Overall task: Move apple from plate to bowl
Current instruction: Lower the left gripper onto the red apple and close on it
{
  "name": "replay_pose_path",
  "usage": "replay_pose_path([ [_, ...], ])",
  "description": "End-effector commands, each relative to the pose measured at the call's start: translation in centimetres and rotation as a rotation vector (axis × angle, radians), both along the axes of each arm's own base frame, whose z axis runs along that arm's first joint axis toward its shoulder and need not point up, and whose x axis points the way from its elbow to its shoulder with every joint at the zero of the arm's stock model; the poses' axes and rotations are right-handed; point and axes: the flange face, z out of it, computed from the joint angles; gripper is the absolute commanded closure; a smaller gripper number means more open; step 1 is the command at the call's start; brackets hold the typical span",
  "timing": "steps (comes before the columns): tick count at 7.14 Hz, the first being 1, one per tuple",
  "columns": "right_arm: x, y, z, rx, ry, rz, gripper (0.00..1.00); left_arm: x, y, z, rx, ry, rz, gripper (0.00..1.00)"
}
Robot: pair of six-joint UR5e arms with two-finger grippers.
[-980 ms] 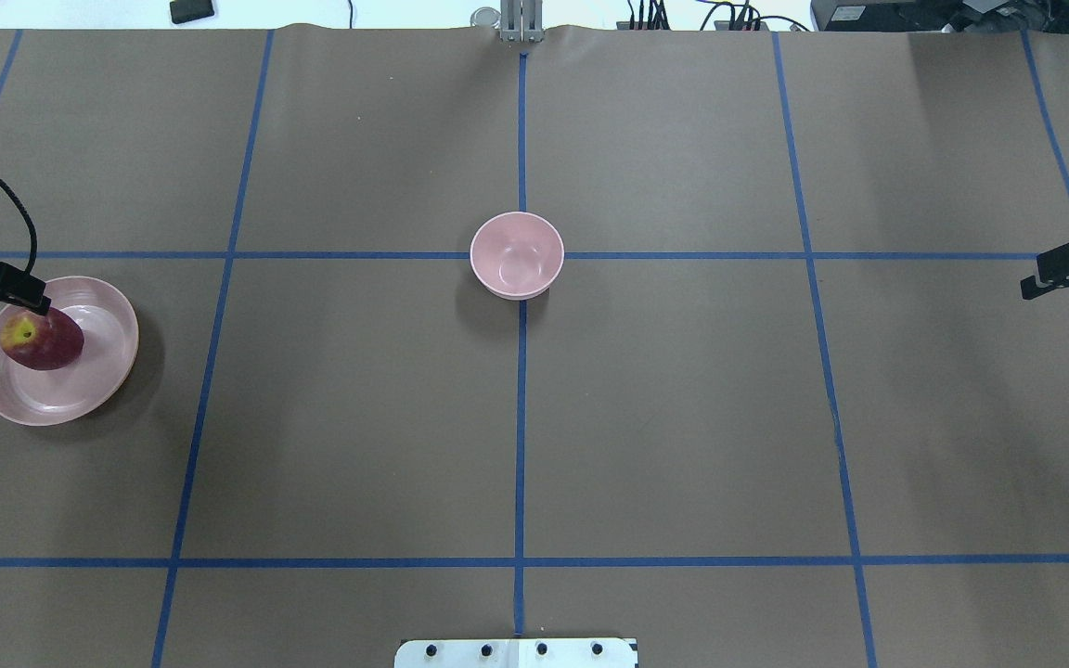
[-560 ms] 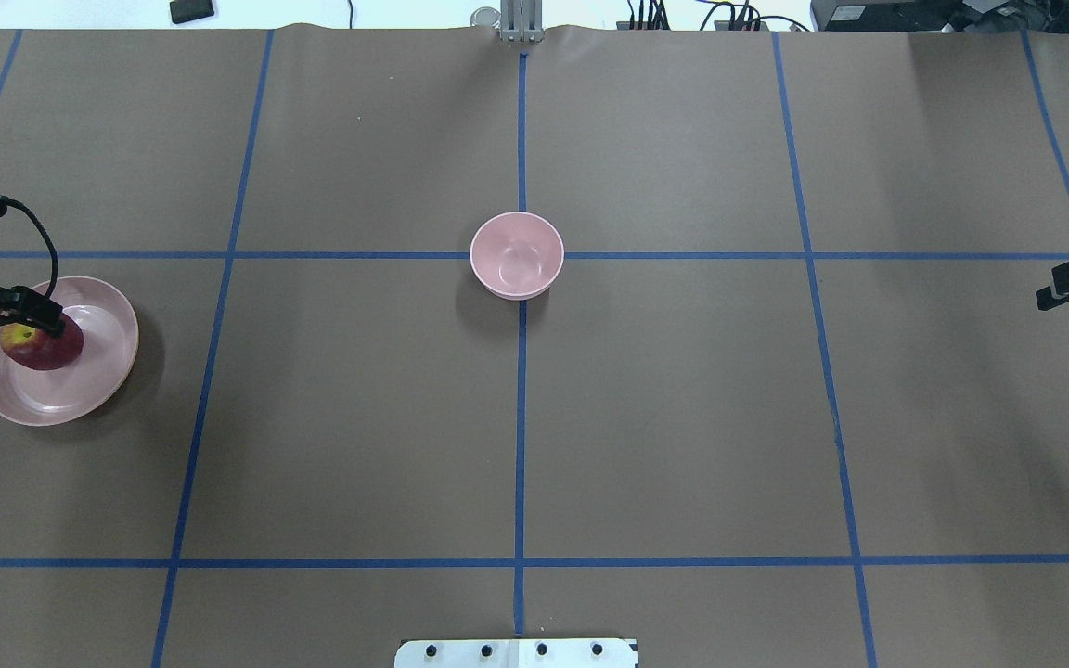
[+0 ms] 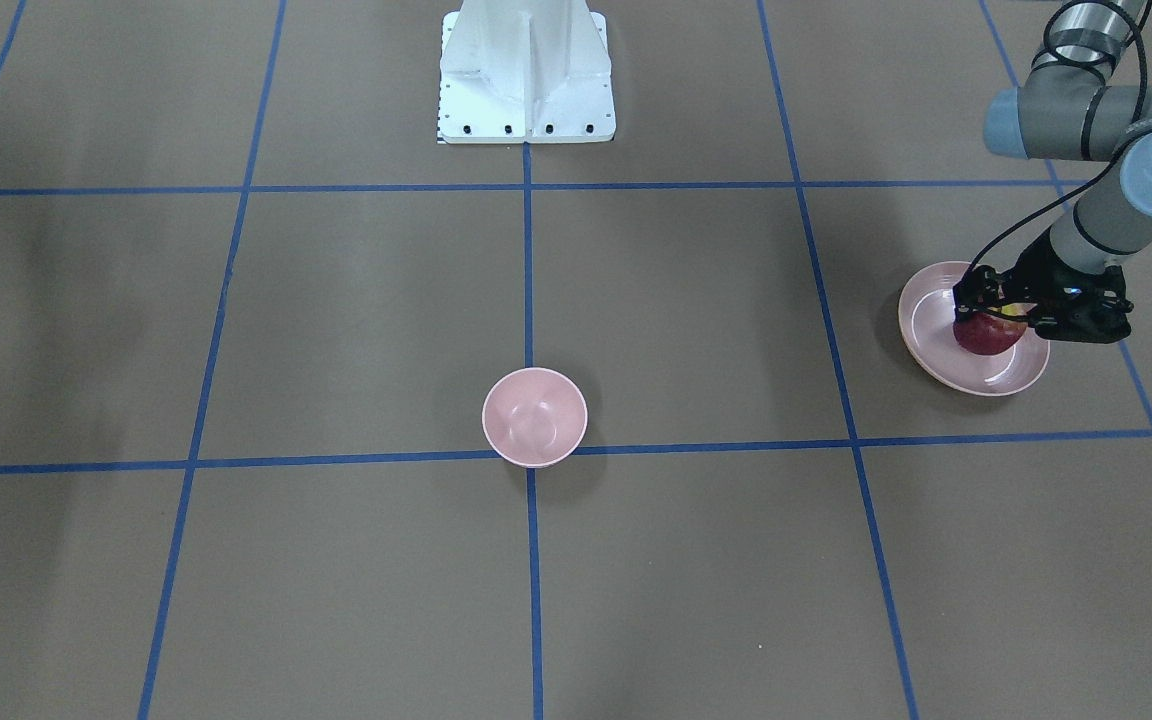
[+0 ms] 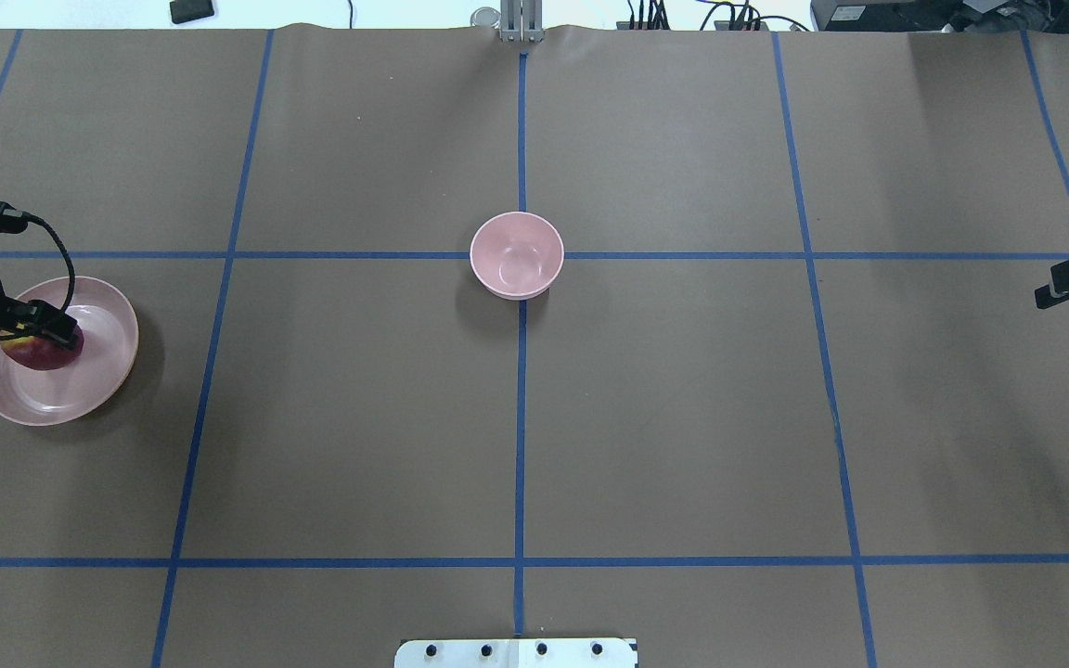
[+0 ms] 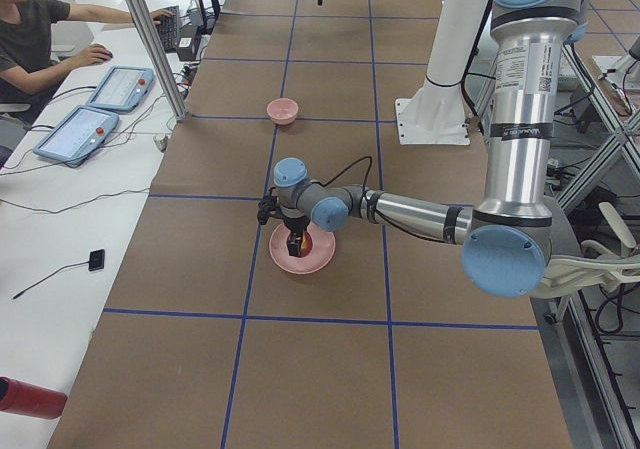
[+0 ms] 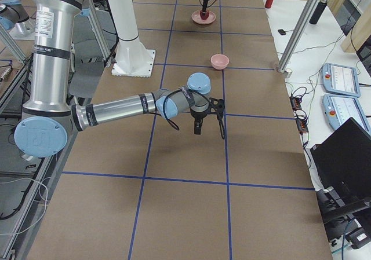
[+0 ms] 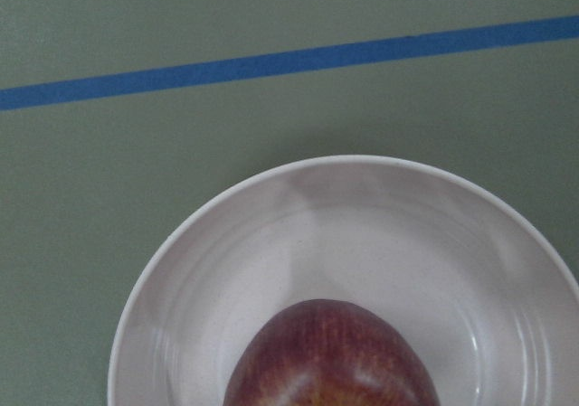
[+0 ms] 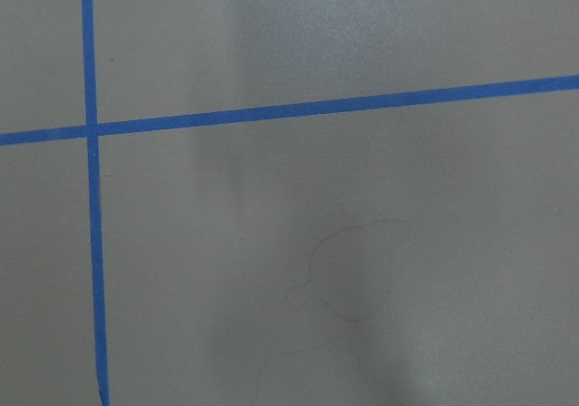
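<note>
A: Starting stage, we say: the apple (image 4: 43,355) sits on the plate (image 4: 80,394), the bowl (image 4: 516,255) well apart and empty. Lift, carry and drop are all left.

B: Agreed. The left gripper (image 4: 45,331) is down at the apple, jaws either side; whether they squeeze it, we cannot tell.

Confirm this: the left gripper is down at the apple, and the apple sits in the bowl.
Wrong in one point: the apple sits on the plate, not in the bowl, which is empty, as the overhead view shows. The left gripper is down at the apple.
</note>
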Motion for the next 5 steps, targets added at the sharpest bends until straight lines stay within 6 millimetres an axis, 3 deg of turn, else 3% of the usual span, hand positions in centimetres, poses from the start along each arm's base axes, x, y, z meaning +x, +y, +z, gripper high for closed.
replay_pose_path([
  [1,0.0,-0.1,0.0,-0.001,0.0,0.001,0.0,0.5,-0.2,0.0,-0.001,-0.002,0.006,0.41],
  [2,-0.1,0.0,-0.1,-0.003,-0.005,-0.002,0.0,0.6,-0.3,0.0,0.001,-0.002,0.008,0.85],
  [3,-0.1,0.0,-0.1,-0.004,-0.007,-0.001,0.0,0.5,-0.2,-0.5,0.003,0.009,0.014,1.0],
  [4,-0.1,0.0,-0.4,-0.001,-0.013,0.001,0.0,0.2,0.0,-2.3,0.012,0.039,0.019,1.0],
  [5,-0.1,0.0,-0.5,0.0,-0.012,0.001,0.0,-1.7,-0.2,-4.5,-0.037,0.102,0.013,1.0],
])
